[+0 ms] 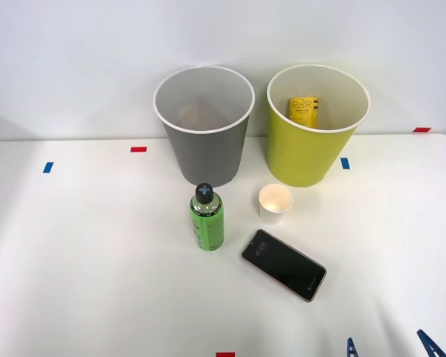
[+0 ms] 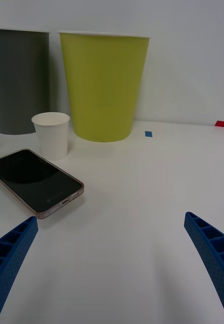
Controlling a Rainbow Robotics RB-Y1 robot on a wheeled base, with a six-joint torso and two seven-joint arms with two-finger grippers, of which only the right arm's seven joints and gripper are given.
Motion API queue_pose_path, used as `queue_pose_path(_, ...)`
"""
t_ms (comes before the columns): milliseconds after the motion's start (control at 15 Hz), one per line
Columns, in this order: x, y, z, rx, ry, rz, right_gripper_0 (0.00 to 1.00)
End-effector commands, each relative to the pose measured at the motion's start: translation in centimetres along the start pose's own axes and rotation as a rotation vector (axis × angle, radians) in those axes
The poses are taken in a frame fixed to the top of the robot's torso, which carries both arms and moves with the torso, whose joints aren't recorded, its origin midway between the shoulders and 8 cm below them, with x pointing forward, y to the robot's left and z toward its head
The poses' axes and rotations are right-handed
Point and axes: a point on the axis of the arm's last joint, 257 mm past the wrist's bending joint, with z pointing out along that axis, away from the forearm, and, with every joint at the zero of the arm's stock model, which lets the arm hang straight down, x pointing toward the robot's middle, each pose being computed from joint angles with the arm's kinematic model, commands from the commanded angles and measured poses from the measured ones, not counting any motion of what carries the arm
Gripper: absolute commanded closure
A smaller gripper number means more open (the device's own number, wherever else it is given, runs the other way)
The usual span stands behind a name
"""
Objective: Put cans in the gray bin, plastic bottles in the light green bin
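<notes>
**Right arm low at the near bench edge, fingers spread, bottle not yet picked**

Right gripper (image 2: 112, 263) sits low over the bench (image 1: 74, 260) at its near right edge; fingers (image 2: 213, 253) spread wide, nothing between them; blue tips just show in the front view (image 1: 390, 346); reads to me as a pre-grasp stance, open so it can straddle something upright.

Plastic bottle (image 1: 207, 218) stands upright mid-bench, green label, black cap, just in front of the gray bin (image 1: 204, 126) and apart from it; upright suits a side grasp around the body; it is the one item here I'd sort.

Gray bin and light green bin (image 1: 317, 126) stand side by side at the back against the wall, mouths up, near each other but not touching; the light green bin already holds a yellow item with print (image 1: 304, 111), leaning against its inner wall; can't tell what it is; gray bin looks empty inside.

Clutter: white paper cup (image 1: 274, 202) stands just in front of the light green bin; phone (image 1: 284, 265) lies flat, screen up, between the gripper and the bottle; neither is a can or bottle, so presumably distractors.

Risk as I see it: a straight line from gripper to bottle crosses the phone and passes close by the cup; approach needs height or a detour; then bottle goes to the light green bin.
</notes>
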Motion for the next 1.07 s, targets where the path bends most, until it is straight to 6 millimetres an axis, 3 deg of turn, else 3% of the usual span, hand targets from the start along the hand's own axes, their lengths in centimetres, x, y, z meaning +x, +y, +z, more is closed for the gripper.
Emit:
queue_pose_path(67, 0.0, 0.0, 0.0, 0.0, 0.0, 0.0, 0.0)
queue_pose_path(1067, 0.0, 0.0, 0.0, 0.0, 0.0, 0.0, 0.0)
